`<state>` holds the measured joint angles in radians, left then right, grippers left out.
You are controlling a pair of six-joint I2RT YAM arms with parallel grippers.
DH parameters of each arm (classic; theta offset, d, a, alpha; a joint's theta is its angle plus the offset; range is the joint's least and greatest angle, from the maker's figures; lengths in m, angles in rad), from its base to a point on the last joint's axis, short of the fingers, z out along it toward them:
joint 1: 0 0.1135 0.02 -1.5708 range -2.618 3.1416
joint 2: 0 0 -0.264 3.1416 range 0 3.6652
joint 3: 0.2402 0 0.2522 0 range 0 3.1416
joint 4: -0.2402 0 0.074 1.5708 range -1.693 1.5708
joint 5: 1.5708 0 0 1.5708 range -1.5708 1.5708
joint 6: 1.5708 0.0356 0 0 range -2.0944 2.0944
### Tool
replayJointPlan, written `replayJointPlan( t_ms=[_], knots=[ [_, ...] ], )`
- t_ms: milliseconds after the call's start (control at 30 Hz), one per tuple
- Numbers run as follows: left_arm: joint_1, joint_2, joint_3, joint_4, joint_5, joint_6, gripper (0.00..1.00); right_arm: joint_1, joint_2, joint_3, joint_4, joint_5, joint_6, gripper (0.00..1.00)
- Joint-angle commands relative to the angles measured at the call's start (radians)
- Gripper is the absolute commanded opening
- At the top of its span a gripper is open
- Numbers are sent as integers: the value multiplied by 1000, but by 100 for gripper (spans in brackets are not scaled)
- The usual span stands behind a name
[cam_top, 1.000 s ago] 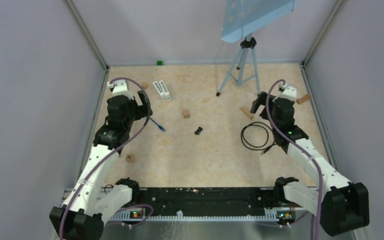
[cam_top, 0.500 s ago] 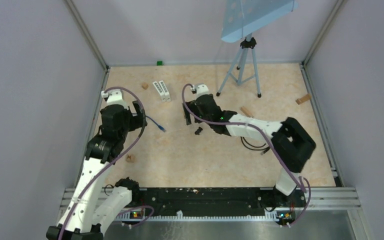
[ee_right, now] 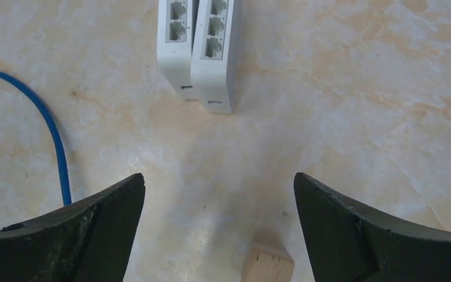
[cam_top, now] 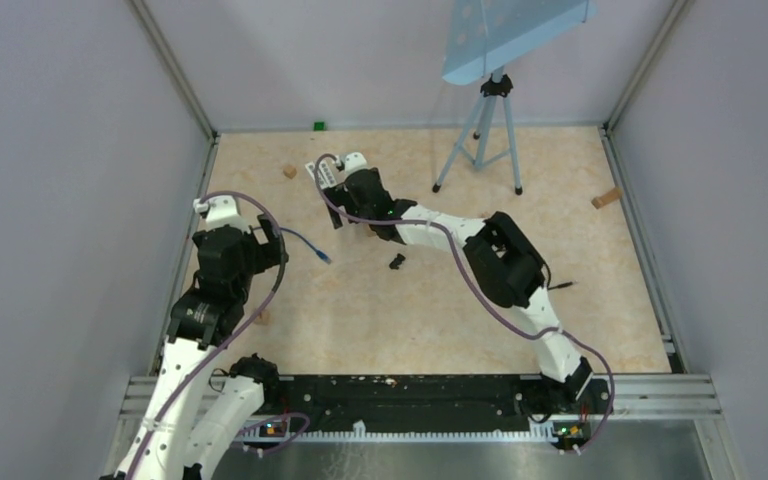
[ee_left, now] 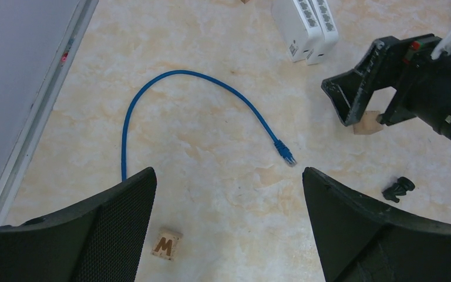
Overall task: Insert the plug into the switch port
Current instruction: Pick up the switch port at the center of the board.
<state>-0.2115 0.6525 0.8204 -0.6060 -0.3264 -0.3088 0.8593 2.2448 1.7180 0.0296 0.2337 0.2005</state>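
1. Plug (ee_left: 285, 154) on the end of the blue cable (ee_left: 176, 71) lies flat on the surface (cam_top: 410, 310), in its left half. Nothing holds it, and the cable arcs away from it toward the left edge.
2. Two white switches (ee_right: 214, 53) lie side by side with their long sides touching. They sit toward the far edge, left of centre, with their ports facing up.
3. The plug lies well apart from the switches, on their near side.
4. The left gripper (ee_left: 229, 176) hangs above the cable, its jaws spread wide with only bare surface, cable and a wooden block between them.
5. The right gripper (ee_right: 218, 182) is stretched across to the left half and hovers just short of the switches' near ends. Its jaws are also spread wide and grip nothing.
6. A plain wooden block (ee_right: 267, 264) lies just below the right gripper.
7. A block marked M (ee_left: 165, 244) lies nearer the left edge, and a small black part (ee_left: 398, 189) lies to the right of the plug.
8. A tripod (cam_top: 480, 130) stands by the far edge, right of centre.
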Motion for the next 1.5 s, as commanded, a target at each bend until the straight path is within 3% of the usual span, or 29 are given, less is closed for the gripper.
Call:
replayJointPlan(
  t_ms=[0,367,667,733,867,1067,1233,1367,1467],
  knots=[
    [-1,-7,-14,31,7,15,99,1,90,157,30,10,-21,96],
    [-2,-19,-23,43,41,27,99,-9,287,391,31,56,-33,90],
    [-1,-19,-28,48,48,36,99,-35,395,554,25,3,-10,83],
    [0,-18,-29,48,50,38,99,-36,394,553,35,-41,-20,84],
    [0,-19,-30,51,57,40,99,-36,349,480,77,-148,-50,97],
    [0,-20,-31,51,55,43,99,-34,200,225,222,-185,-99,99],
    [0,-19,-32,52,56,43,99,-34,161,139,253,-119,-133,94],
    [-1,-20,-32,51,55,43,99,-34,196,195,204,-44,-136,82],
    [0,-19,-32,51,53,43,99,-34,231,244,179,-41,-138,79]
  ],
)
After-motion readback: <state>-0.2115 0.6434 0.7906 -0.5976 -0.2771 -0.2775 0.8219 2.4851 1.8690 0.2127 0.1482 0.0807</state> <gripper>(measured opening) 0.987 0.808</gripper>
